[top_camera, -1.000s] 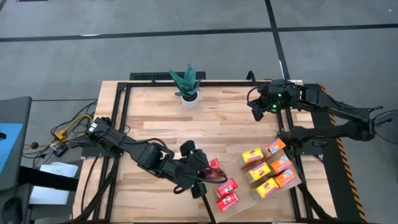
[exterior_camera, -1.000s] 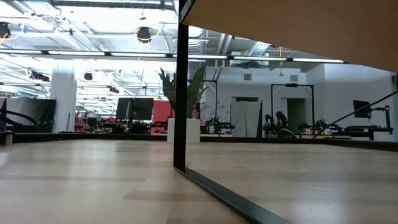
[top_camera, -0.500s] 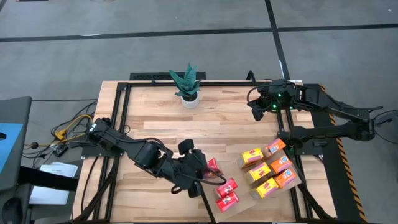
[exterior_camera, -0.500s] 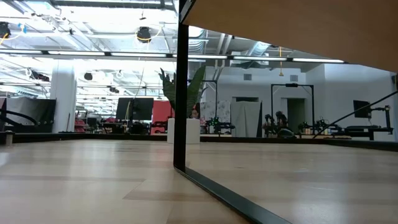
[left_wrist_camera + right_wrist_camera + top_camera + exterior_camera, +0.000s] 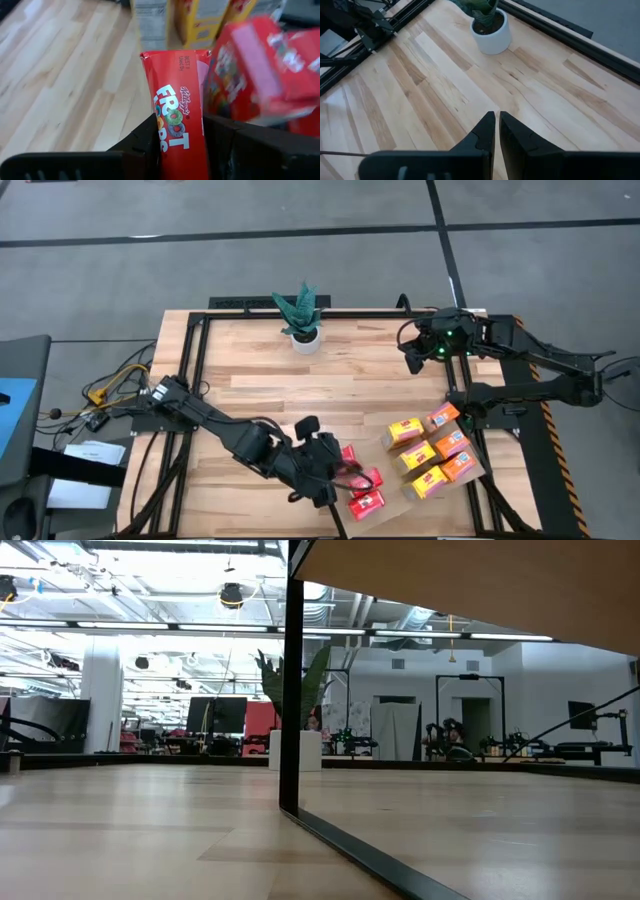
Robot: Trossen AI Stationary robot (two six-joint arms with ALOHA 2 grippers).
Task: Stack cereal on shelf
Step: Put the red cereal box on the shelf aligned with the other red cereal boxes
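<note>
Between left fingers, red cereal box.

The held cereal box is bright red with white lettering and multicoloured ring shapes, sitting between the black fingers of the left gripper. Near it lie more red boxes, and to the right a cluster of yellow and orange boxes. The tabletop is pale planked wood. The plant is green in a white pot.
</note>
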